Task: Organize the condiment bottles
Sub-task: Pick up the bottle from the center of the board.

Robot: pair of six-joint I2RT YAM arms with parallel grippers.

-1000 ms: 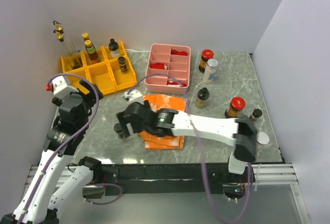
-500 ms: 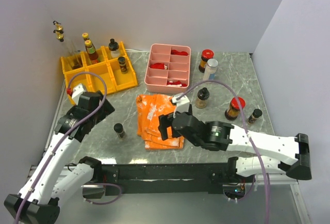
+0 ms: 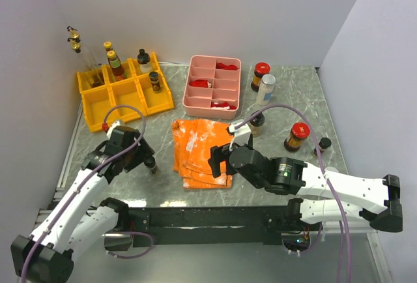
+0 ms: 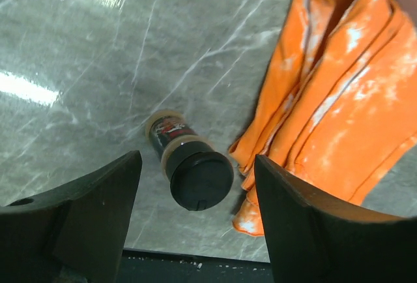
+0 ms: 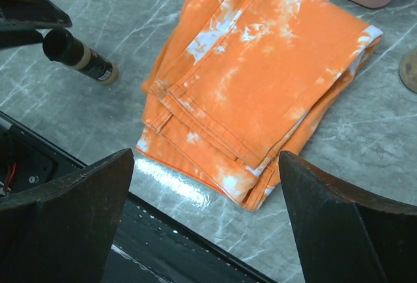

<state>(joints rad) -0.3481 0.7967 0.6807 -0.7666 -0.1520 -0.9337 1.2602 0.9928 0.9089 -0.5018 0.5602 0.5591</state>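
A small dark bottle with a black cap [image 3: 151, 164] [image 4: 195, 177] stands on the marble left of the orange cloth [image 3: 202, 149]. My left gripper [image 3: 141, 156] [image 4: 197, 165] is open, one jaw on each side of this bottle, with a gap on both sides. My right gripper [image 3: 218, 159] [image 5: 206, 159] hangs open over the cloth's near edge [image 5: 254, 94] and holds nothing; its view shows the same bottle [image 5: 78, 55] at upper left. Several bottles [image 3: 117, 64] stand in the yellow bins [image 3: 124, 97]. Several more jars [image 3: 297, 135] stand at the right.
A pink divided tray [image 3: 215, 110] with red pieces sits at the back centre. A red-capped jar [image 3: 261, 74] and a white-capped bottle [image 3: 266, 89] stand to its right. The right arm partly hides a bottle [image 3: 257, 121]. The table's dark front edge [image 5: 182, 244] lies close below the cloth.
My left arm has swung right and down until its jaws straddle the small bottle, and they have narrowed. My right arm has pulled back from that bottle to the cloth.
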